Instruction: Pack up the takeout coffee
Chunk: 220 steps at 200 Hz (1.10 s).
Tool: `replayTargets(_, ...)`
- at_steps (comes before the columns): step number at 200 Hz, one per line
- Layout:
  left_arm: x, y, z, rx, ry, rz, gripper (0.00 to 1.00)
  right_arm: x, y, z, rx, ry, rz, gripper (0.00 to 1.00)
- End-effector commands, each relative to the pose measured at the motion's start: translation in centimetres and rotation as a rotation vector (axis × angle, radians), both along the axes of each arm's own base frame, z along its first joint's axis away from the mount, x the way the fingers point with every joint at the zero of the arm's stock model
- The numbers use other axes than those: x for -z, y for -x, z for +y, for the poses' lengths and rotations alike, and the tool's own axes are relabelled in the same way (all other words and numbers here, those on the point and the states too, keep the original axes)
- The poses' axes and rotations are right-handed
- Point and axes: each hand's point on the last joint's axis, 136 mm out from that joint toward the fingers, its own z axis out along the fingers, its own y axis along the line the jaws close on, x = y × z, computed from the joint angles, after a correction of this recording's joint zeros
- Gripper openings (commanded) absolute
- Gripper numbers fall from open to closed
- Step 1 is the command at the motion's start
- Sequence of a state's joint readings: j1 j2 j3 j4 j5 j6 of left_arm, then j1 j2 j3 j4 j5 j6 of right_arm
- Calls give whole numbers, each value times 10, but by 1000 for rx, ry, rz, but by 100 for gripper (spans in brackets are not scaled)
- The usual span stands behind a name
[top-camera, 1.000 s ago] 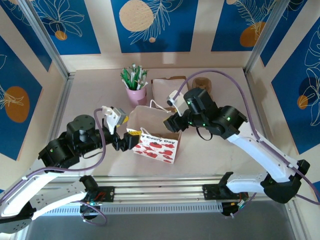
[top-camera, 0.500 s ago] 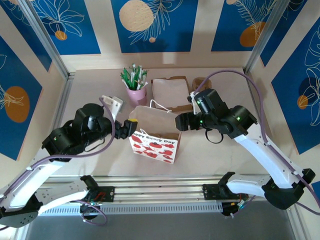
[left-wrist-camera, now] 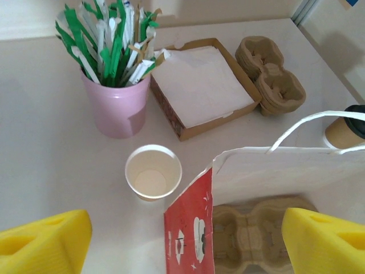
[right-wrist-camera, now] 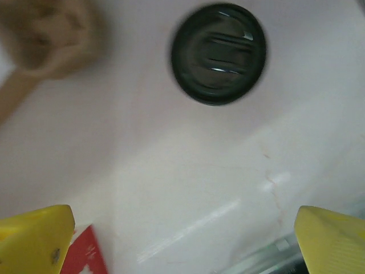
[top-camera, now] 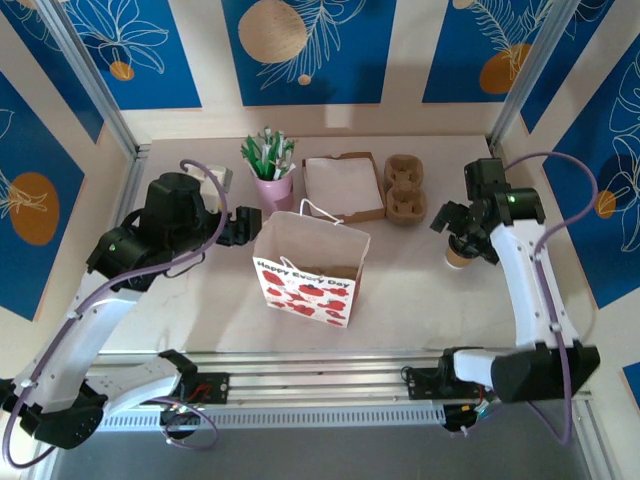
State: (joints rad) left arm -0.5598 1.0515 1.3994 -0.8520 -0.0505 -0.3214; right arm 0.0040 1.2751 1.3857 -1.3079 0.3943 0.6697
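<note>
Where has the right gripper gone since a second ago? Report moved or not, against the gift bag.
Yes. In the top view the right gripper has swung right, away from the gift bag, and is now by the lidded cup.

**ARM POSITIONS: BOTH GRIPPERS CLEAR OF BAG**

1. The right gripper [top-camera: 452, 225] has left the mouth of the paper bag [top-camera: 305, 285] and swung to the table's right side. It now sits over the black-lidded coffee cup [top-camera: 458, 256], with its jaws spread wider.
2. The left gripper [top-camera: 248, 228] has drawn back from the bag's left wall to its rear left corner.
3. The moulded-pulp cup carrier [top-camera: 405, 188], previously part-covered, is exposed.
</note>
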Motion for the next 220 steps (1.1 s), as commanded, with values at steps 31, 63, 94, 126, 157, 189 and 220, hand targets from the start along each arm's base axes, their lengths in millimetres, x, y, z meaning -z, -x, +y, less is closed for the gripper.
replayTargets(31, 11, -8, -11, 1, 120, 67, 87, 28, 12, -36, 190, 5, 142, 99)
replayTargets(63, 23, -12, -18, 19, 135, 102, 88, 39, -2, -41, 190, 2, 174, 99)
replayTargets(94, 25, -14, -21, 32, 145, 83, 88, 42, -23, -39, 156, -26, 126, 99)
replayTargets(126, 31, -16, -22, 38, 134, 80, 88, 49, -39, -37, 120, -46, 100, 99)
replayTargets(157, 35, -16, -20, 37, 124, 68, 88, 56, -51, -32, 85, -77, 95, 99)
replayTargets(189, 38, -17, -21, 37, 130, 63, 88, 66, -54, -41, 97, -50, 142, 100)
replayTargets(220, 44, -19, -24, 45, 131, 75, 88, 75, -59, -44, 104, -48, 172, 97)
